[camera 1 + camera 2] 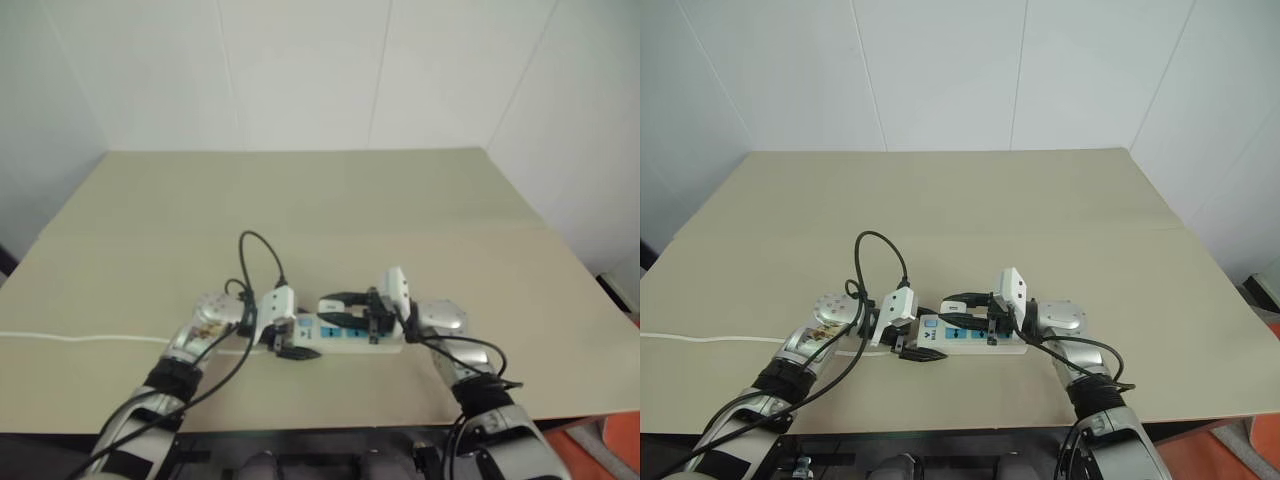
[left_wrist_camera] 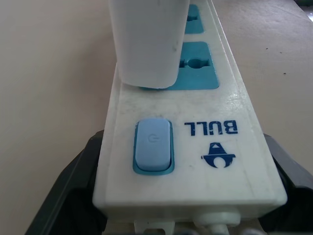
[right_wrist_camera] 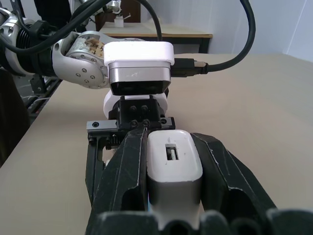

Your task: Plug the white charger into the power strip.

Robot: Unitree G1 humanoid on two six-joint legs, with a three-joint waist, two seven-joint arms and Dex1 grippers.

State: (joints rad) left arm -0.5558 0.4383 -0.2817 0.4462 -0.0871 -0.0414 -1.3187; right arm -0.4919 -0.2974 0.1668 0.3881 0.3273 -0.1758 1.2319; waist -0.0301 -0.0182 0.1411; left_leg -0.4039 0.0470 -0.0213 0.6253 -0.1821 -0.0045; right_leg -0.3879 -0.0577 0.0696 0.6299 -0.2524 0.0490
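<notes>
Gripping: left end effector one power strip | right end effector one white charger

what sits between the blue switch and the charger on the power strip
Nothing but bare white casing of the power strip. The left wrist view shows the white charger over the socket nearest the blue switch.

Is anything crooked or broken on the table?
Nothing stands out. The long white power strip lies flat, clamped at its switch end by the left gripper. The small white cube charger sits upright in the right gripper.
</notes>
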